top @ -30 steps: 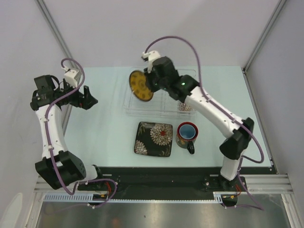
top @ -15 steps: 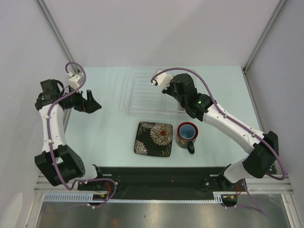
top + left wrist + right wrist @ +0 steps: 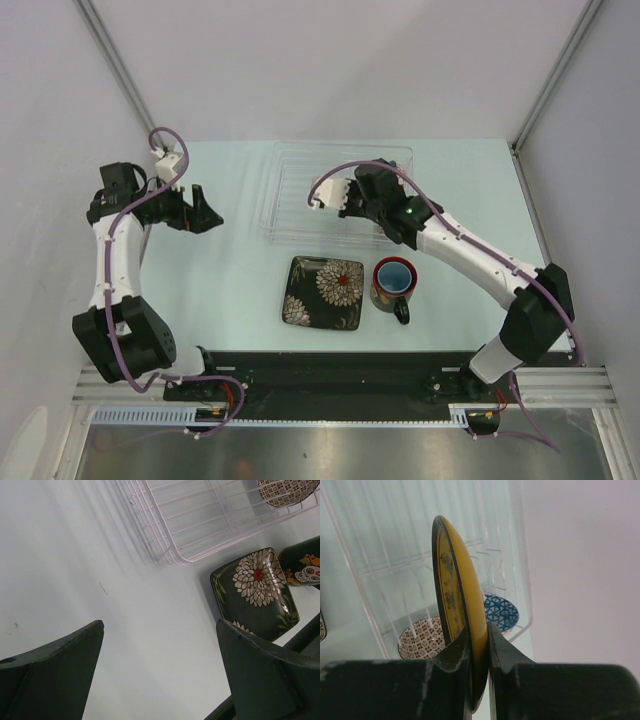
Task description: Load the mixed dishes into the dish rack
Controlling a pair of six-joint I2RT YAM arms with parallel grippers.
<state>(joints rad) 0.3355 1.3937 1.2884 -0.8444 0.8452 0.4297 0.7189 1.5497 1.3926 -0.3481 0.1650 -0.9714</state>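
The small yellow plate (image 3: 457, 605) stands on edge, seen rim-on from the right wrist. Its dark-rimmed, patterned face turns left in that view and its plain yellow back turns right. The right gripper (image 3: 479, 630) pinches it at the rim nearest the wrist. One finger presses each face, so the jaws stand narrow, closed on the plate, and the rest of the disc juts out beyond the fingertips. From the top view the plate itself is hidden under the right gripper (image 3: 345, 200), which hangs over the right part of the dish rack (image 3: 300, 160). Whether the plate's far rim touches the ribbed floor cannot be told.

Beyond the plate, the clear dish rack (image 3: 370, 570) fills the wrist view. A patterned bowl (image 3: 420, 637) lies in the rack's near right part. It shows brown-and-white mosaic on one side of the plate, and a second dish shows blue-and-white triangles on the other. The top view shows only a sliver of the bowl (image 3: 390, 226) beside the right forearm.

On the table (image 3: 220, 280), just nearer than the rack, lies the dark square plate (image 3: 323, 292) with white flowers. The mug (image 3: 393, 283) stands upright just to its right, red-rimmed and blue inside, with its handle toward the near edge.

The left gripper (image 3: 200, 212) hangs over bare table, well left of the rack, its jaws spread wide and empty. From the left wrist, the left gripper (image 3: 159, 625) frames the rack's corner (image 3: 170, 550), the square plate (image 3: 255, 592) and the mug (image 3: 305, 567).
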